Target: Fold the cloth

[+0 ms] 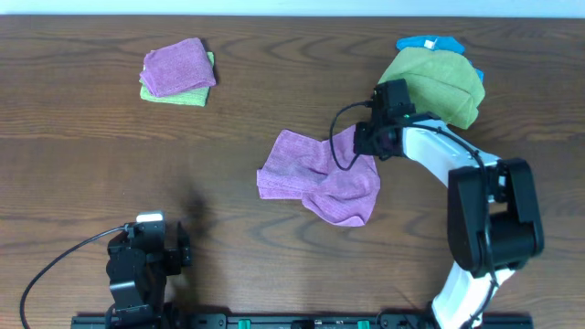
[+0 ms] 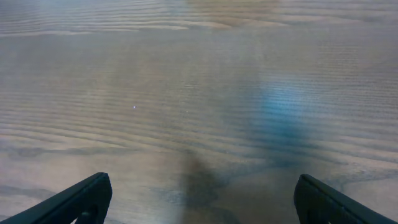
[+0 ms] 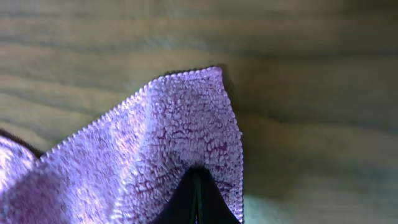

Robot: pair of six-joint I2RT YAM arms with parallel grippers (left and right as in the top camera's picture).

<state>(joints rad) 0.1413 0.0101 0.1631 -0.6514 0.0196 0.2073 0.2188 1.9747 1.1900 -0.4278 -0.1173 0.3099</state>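
Left gripper (image 2: pixel 200 194) sits nearer than the purple cloth (image 1: pixel 320 178), off to its left, fingers spread wide over bare table (image 1: pixel 82 174). Right gripper (image 3: pixel 196 190) is pinched tight on the cloth's far-right corner. A green heap (image 1: pixel 437 84) lies just beyond the cloth.

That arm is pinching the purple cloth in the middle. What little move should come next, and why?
Probably lift the pinched corner and pull it farther away, to straighten the purple cloth. The right gripper is shut on one corner, the cloth lies rumpled and unfolded, and the left gripper hangs open, far off.
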